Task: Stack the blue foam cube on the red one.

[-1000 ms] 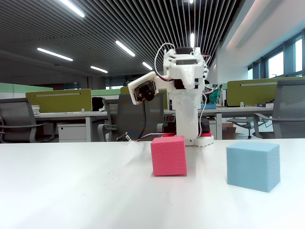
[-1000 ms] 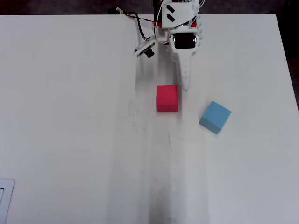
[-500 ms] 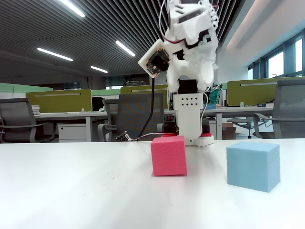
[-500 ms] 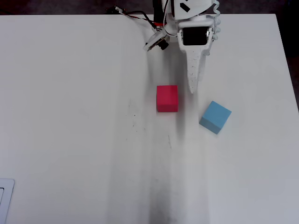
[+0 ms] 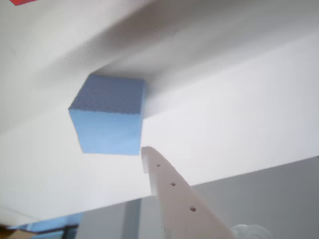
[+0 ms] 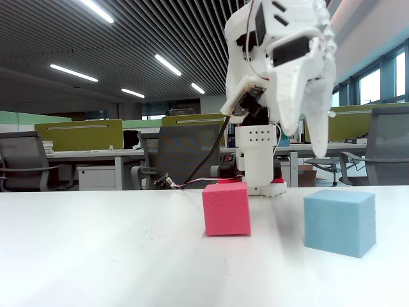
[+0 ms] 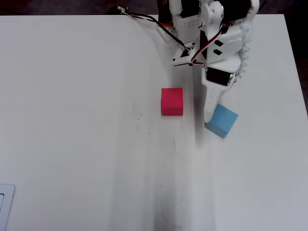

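My fingers (image 7: 208, 119) hang above the bench (image 7: 72, 120), their tip over the near-left edge of the blue cube (image 7: 222, 120) in the overhead view. In the fixed view my fingers (image 6: 317, 150) are well up in the air, clear of the blue cube (image 6: 339, 222) below them and a little to its left. They hold nothing. They stand about half open, though the wrist view shows only one white finger (image 5: 174, 191) with small holes along it, pointing at the blue cube's (image 5: 108, 114) lower right corner, and the overhead view shows my fingers as one narrow white shape; the gap between their tips shows in the fixed view.

The blue cube sits flat on the bench, turned at an angle to the bench edges in the overhead view. The red cube (image 7: 172, 101) sits to its left there and a little farther back, apart from it, its sides square to the bench. In the fixed view the red cube (image 6: 226, 208) stands left of the blue one, with bare bench (image 6: 96, 256) between them. In the wrist view only a sliver of red (image 5: 22, 2) shows at the top left corner.
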You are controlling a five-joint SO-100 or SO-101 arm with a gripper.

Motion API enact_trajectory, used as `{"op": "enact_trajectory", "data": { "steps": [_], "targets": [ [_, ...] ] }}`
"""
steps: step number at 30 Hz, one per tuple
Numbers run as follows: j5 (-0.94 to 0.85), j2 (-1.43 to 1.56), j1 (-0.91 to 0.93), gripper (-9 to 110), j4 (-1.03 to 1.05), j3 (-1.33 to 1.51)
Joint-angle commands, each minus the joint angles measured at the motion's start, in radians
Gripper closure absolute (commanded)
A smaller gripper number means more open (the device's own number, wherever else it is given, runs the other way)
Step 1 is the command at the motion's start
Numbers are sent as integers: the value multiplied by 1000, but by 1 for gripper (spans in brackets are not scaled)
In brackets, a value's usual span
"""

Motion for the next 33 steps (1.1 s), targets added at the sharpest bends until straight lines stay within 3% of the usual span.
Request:
{"op": "enact_trajectory", "data": {
  "steps": [1,14,33],
  "targets": [
    [20,-37,-23,59,6,-72],
    [95,-305,-15,61,-23,-239],
    [117,-431,-61,70,-84,-272]
  ]
}}
